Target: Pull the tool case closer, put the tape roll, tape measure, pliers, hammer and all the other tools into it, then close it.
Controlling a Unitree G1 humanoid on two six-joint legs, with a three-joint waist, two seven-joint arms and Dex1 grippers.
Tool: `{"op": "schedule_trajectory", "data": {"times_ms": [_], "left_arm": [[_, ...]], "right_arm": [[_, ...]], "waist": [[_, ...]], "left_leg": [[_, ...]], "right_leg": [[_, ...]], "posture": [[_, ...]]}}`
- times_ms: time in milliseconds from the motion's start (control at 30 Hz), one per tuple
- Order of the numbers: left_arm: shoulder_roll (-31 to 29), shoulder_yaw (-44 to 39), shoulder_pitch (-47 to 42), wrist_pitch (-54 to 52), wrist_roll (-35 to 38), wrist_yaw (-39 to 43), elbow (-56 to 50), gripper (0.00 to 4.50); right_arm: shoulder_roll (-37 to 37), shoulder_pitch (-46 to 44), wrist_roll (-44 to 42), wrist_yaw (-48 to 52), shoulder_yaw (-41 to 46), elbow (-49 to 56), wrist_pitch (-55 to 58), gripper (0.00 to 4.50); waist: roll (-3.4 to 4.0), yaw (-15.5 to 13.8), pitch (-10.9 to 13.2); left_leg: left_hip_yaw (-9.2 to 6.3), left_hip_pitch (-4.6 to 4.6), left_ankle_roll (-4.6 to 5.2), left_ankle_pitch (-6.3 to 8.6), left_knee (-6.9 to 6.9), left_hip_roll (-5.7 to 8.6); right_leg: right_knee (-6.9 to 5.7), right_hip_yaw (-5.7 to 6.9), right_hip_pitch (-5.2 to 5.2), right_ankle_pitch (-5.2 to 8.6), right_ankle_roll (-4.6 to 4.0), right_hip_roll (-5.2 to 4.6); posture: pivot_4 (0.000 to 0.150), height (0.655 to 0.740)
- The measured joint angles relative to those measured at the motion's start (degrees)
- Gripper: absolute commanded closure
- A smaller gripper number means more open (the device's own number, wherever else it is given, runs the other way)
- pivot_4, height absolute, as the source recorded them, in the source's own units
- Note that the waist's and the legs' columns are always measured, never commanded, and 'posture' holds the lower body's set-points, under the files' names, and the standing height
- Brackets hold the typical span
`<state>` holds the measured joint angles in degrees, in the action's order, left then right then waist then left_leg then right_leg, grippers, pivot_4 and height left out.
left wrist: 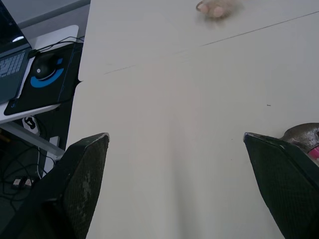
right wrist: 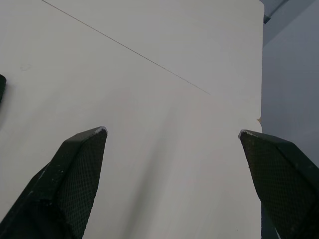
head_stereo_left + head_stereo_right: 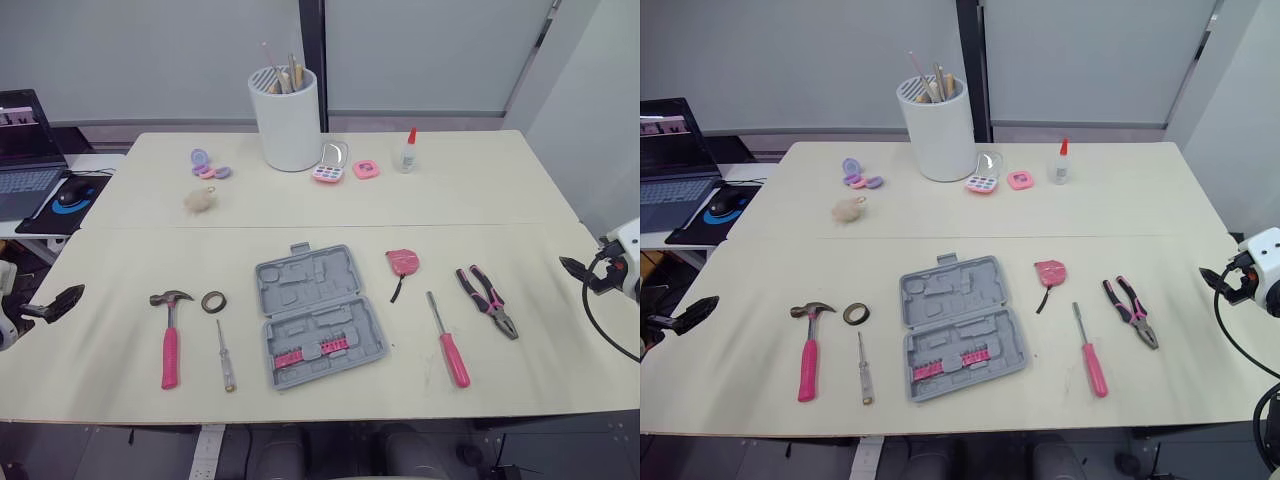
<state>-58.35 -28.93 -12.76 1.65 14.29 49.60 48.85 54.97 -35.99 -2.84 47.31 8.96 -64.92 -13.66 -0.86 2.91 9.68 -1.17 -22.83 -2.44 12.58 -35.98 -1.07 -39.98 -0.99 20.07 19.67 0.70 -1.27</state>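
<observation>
I read my left gripper [image 1: 174, 137] wide open and empty, hammer [image 3: 170, 340] nearest on its inboard side. Right gripper [image 2: 172, 132] is equally wide; pliers [image 3: 488, 303] lie nearest, tool case [image 3: 318, 315] between both.

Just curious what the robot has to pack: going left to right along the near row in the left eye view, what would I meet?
From the left: hammer → tape roll → clear-handled screwdriver → tool case → tape measure → pink-handled screwdriver → pliers.
</observation>
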Motion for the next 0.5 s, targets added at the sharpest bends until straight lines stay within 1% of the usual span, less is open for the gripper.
{"op": "schedule_trajectory", "data": {"times_ms": [500], "left_arm": [[-0.48,0.00,-2.69,1.01,-0.13,-0.01,3.27,0.02]], "right_arm": [[0.00,0.52,0.00,-0.73,0.00,0.00,-0.22,0.00]], "waist": [[0.00,0.09,0.00]], "left_leg": [[0.01,0.00,0.00,0.00,0.00,0.00]], "right_leg": [[0.00,-0.01,0.00,0.00,0.00,0.00]], "posture": [[0.150,0.7400]]}}
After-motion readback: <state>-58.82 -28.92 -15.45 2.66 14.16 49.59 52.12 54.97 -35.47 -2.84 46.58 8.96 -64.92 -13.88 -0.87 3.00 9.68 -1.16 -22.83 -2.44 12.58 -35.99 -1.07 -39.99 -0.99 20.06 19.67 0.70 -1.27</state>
